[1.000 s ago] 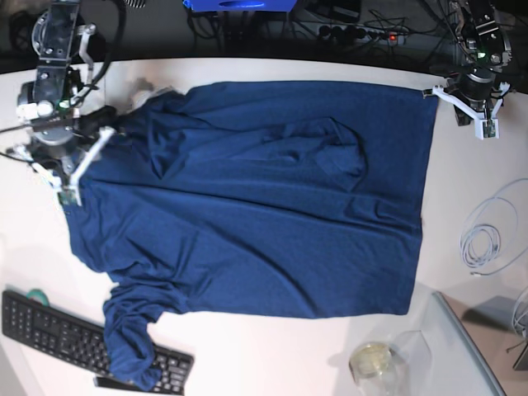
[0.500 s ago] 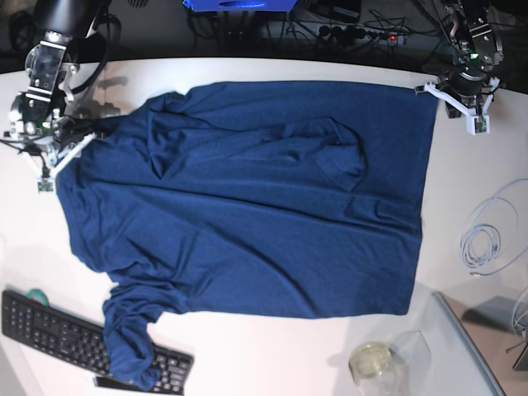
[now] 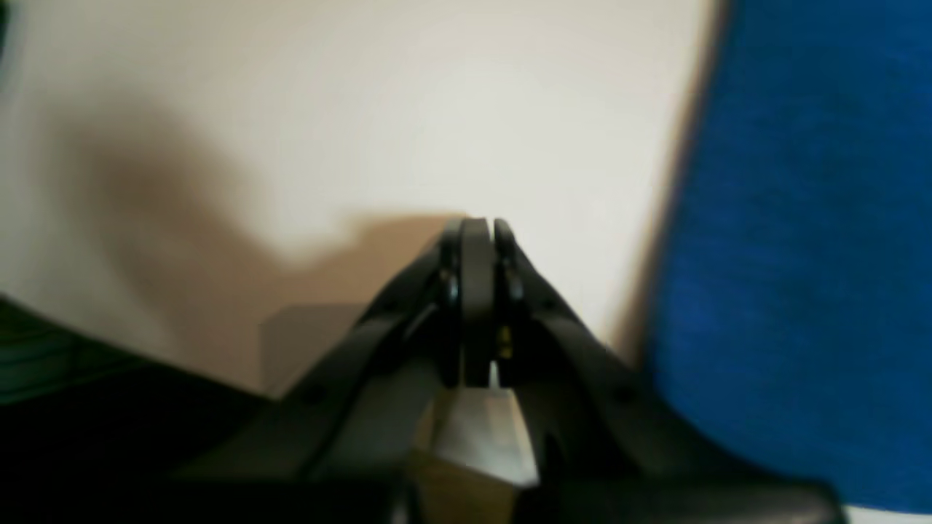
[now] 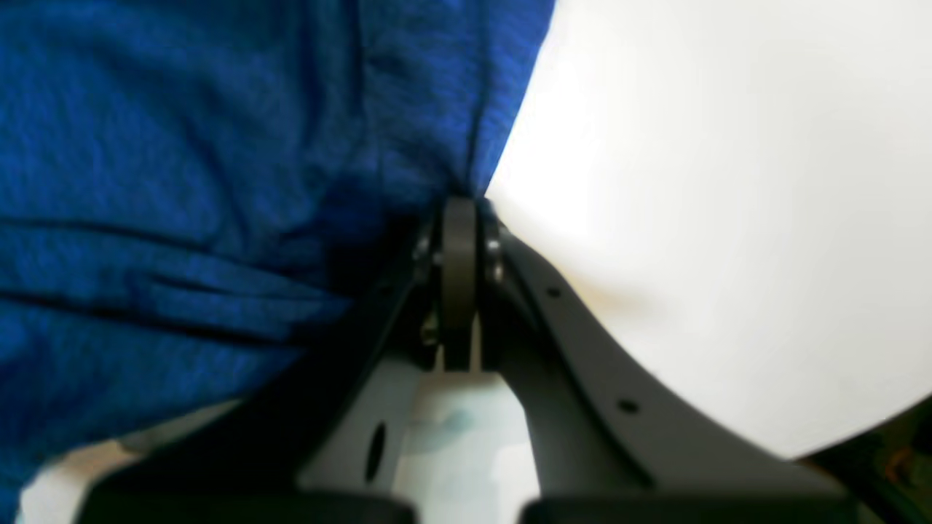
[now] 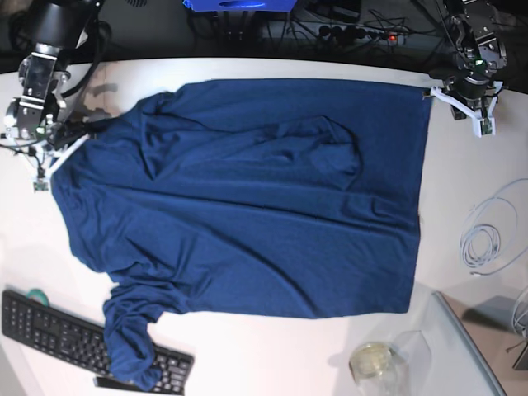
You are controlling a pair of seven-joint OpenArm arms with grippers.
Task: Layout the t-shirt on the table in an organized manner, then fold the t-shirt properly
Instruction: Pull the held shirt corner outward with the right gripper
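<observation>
T-shirt [image 4: 182, 145] edge pinched in right gripper [image 4: 459, 211].

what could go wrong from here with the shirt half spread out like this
1. The right claw is shut on just the edge of the t-shirt; such a thin pinch may slip if pulled.
2. One sleeve is bunched over the keyboard, so more pulling could drag it.
3. The left claw is shut beside the hem with no cloth in it, so a one-sided pull may skew the shirt across the table.
</observation>
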